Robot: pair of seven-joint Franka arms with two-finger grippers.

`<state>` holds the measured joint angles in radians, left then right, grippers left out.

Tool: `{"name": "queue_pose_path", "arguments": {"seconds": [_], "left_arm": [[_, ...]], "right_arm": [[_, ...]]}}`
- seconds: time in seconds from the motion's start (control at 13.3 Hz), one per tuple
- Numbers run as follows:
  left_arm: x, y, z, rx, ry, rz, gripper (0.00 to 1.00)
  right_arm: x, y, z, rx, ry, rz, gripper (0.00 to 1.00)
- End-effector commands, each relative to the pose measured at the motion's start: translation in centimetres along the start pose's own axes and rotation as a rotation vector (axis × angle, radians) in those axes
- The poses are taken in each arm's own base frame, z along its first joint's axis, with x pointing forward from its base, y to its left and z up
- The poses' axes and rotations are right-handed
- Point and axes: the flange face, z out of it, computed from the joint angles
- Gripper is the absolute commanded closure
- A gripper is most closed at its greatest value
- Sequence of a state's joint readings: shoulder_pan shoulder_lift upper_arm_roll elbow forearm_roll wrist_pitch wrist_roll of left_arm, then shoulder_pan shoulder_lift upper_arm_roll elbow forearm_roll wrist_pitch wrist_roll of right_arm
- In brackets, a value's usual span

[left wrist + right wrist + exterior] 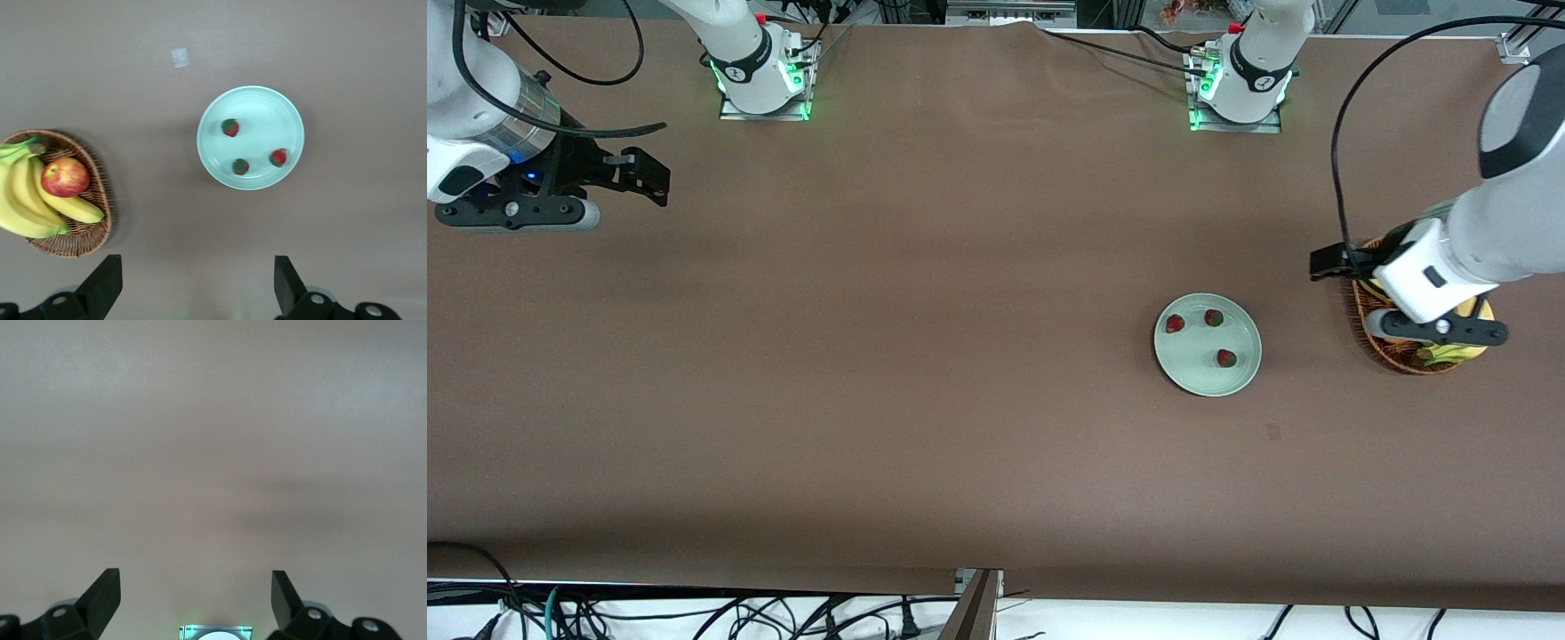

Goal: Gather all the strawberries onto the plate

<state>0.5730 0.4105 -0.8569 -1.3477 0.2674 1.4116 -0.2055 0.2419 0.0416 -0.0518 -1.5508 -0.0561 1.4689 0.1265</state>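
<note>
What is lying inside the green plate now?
Three strawberries lie apart on the plate; nothing covers them or hides any part of its surface.

Three strawberries [231, 127], one plate [260, 103], one basket [80, 237], one apple [65, 177], banana bunch [27, 200].

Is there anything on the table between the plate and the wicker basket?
No. Between the plate and the wicker basket only bare brown table shows in the left wrist view; the front view agrees.
</note>
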Motion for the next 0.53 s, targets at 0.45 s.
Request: {"name": "queue_pose_path", "arguments": {"seconds": [0.45], "left_arm": [[-10.0,-0.5,-3.2,0.028,0.28,-0.158,0.0]], "right_arm": [[0.6,0.2,-0.7,0.004,0.036,-0.012,0.0]]}}
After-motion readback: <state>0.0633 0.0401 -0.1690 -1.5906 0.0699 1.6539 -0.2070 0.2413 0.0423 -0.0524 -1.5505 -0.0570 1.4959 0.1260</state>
